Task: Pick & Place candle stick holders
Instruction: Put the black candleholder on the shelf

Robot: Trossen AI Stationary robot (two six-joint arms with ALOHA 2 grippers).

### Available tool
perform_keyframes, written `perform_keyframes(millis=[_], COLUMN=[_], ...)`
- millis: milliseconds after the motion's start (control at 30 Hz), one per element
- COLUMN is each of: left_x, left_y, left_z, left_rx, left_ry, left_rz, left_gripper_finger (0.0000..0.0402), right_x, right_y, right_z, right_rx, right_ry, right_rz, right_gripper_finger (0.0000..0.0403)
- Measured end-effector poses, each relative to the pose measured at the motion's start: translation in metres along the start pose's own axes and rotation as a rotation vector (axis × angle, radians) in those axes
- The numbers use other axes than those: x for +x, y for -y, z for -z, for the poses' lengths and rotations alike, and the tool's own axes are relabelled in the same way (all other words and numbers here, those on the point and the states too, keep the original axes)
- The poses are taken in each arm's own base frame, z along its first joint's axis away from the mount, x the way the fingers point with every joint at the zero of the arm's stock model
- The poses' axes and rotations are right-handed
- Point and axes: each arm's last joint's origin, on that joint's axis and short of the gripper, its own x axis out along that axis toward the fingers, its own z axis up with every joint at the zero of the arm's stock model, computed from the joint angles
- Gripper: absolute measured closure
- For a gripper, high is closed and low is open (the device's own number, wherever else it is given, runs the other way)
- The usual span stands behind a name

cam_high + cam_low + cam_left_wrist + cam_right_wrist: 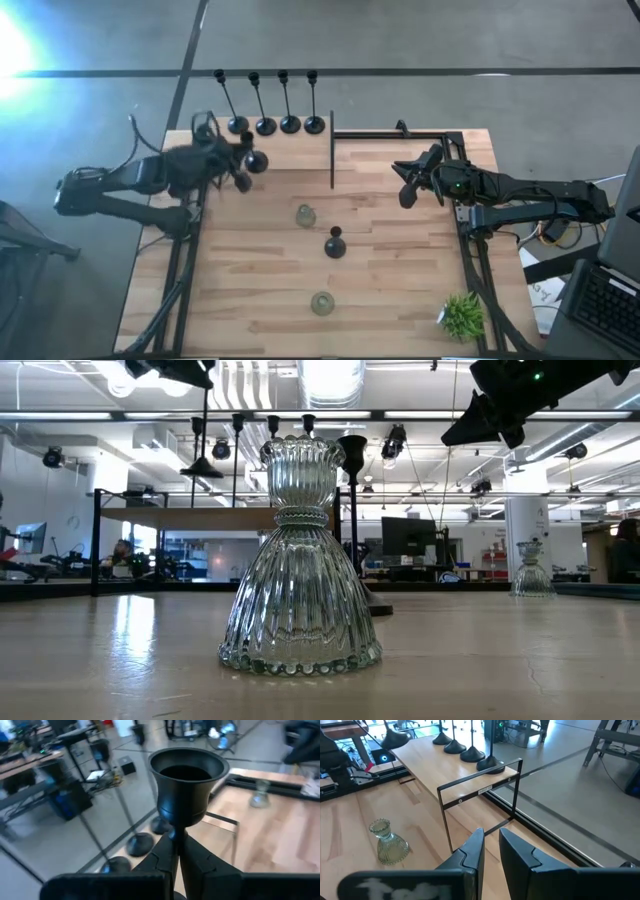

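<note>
The table [400, 290] carries no box or tray. The nearest thing to a container is a thin black frame [395, 133] standing at the far edge, and nothing stands inside it. A small pale label sits on the bar below the frame's top bar in the right wrist view, too small to read. No other writing can be made out.

The left gripper [178, 851] is above the far left corner of the table. Its fingers [162, 857] are pressed onto the thin stem of a tall black holder [186, 785], just under the cup; the cup points up. In the high view that holder's round base shows beside the gripper, off the wood.

The right gripper [491, 851] hovers over the right side of the table near the frame. Its fingers [470, 855] stand slightly apart with nothing between them.

Four more tall black holders [275, 123] stand in a row along the far edge, left of the frame. A tall black holder [335, 243] stands mid-table. One glass holder [305, 215] stands just beyond it, another [322, 302] nearer the front edge; both are upright. A green plant [462, 315] sits at the front right corner.
</note>
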Motion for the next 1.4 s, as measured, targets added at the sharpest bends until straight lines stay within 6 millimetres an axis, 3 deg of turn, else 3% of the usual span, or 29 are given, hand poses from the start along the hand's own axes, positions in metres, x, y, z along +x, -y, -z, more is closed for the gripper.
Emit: perform_keyframes(millis=[233,567,833,1400], left_x=[0.015,0.037,0.059,0.075], left_y=[-0.033,-0.059,-0.069,-0.076], left_z=[0.0,0.003,0.009,0.007], left_rx=[-0.066,-0.125,-0.148,-0.176], left_ry=[-0.02,-0.054,-0.105,-0.072], left_rz=[-0.058,-0.077,-0.091,-0.03], left_gripper_finger=[0.0386,0.0386,0.0386,0.0386], right_x=[0.0,0.0,0.0,0.0], right_y=[0.0,0.0,0.0,0.0], right_z=[0.0,-0.001,-0.001,0.001], right_rx=[-0.001,-0.013,-0.014,-0.021], right_ry=[0.001,0.007,0.007,-0.003], right_rz=[0.0,-0.002,-0.002,-0.001], right_gripper_finger=[0.0349,0.0349,0.0349,0.0349])
